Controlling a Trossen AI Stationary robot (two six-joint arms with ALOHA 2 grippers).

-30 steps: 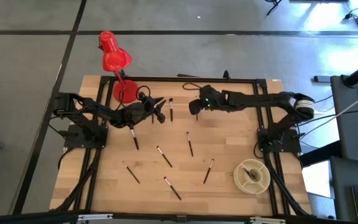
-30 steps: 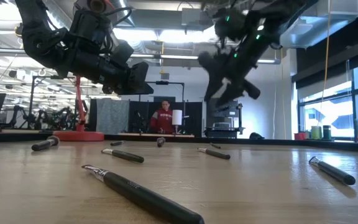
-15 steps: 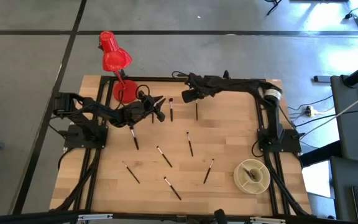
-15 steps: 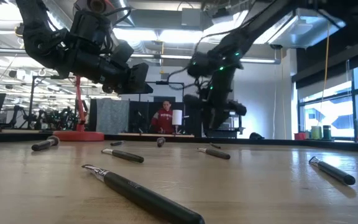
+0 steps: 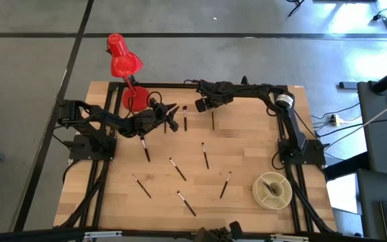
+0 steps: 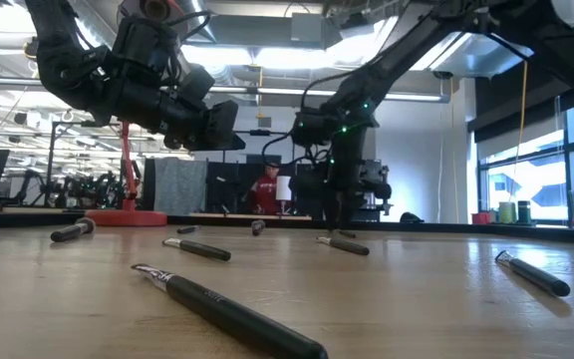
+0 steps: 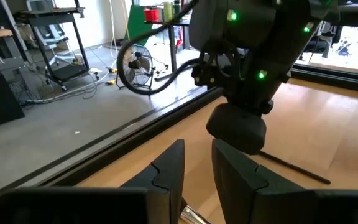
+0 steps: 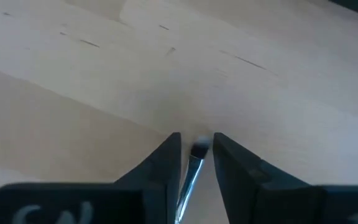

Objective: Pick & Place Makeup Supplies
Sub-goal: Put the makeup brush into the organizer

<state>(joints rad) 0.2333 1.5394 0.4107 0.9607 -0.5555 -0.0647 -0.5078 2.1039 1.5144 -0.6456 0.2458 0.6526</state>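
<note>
Right now my right gripper [image 5: 198, 106] is stretched out to the upper middle of the high view, low over the table [image 5: 247, 144]. In my right wrist view its fingers [image 8: 160, 168] stand narrowly apart with a makeup brush [image 8: 191, 174] running up between them, its pale tip level with my fingertips. A thin gap shows on either side of the brush, so I cannot tell whether I have a real pinch on it.

My left gripper [image 5: 172, 121] hangs just left of that spot, above the wood. Its fingers [image 7: 169, 168] are drawn close together, and a shiny piece [image 7: 190, 215] shows between them at the bottom edge of my left wrist view; I cannot make out what it is, nor whether I am holding it.

The other brushes [image 5: 177, 169] lie scattered flat across the centre and lower half of the high view, well apart from one another, with one [image 5: 212, 121] just below my right arm. A round bowl [image 5: 285, 199] sits at the lower right, and a red lamp [image 5: 123, 64] stands at the upper left.
</note>
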